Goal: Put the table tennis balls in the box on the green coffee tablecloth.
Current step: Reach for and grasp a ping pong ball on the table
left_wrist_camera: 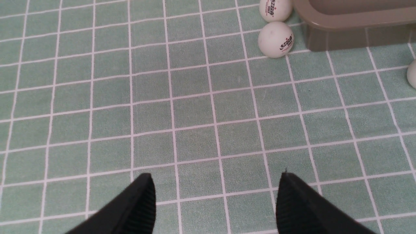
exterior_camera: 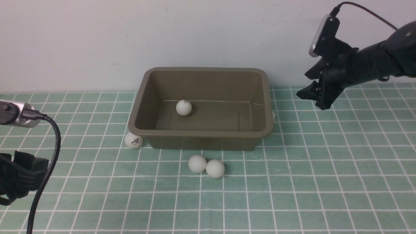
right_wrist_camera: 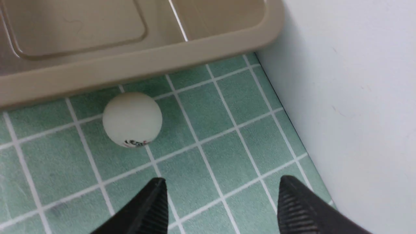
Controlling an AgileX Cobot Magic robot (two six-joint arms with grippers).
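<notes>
The olive-brown box (exterior_camera: 198, 132) stands on the green coffee tablecloth (exterior_camera: 292, 182) against the wall. One table tennis ball (exterior_camera: 183, 108) lies inside it. Another ball (exterior_camera: 133, 140) rests at the box's front left corner, and two touching balls (exterior_camera: 197, 163) (exterior_camera: 215, 168) lie just in front of the box. A further ball (right_wrist_camera: 132, 119) sits beside the box's right wall. My right gripper (right_wrist_camera: 222, 185) (exterior_camera: 302, 85) hangs open above the cloth a little short of that ball, raised to the right of the box. My left gripper (left_wrist_camera: 216, 182) is open and empty at the near left, well short of two logo balls (left_wrist_camera: 275, 39) (left_wrist_camera: 275, 8).
A pale wall (right_wrist_camera: 357, 97) rises straight behind the box and close beside my right gripper. A black cable (exterior_camera: 53, 152) loops down from the left wrist camera (exterior_camera: 16, 113) at the near left.
</notes>
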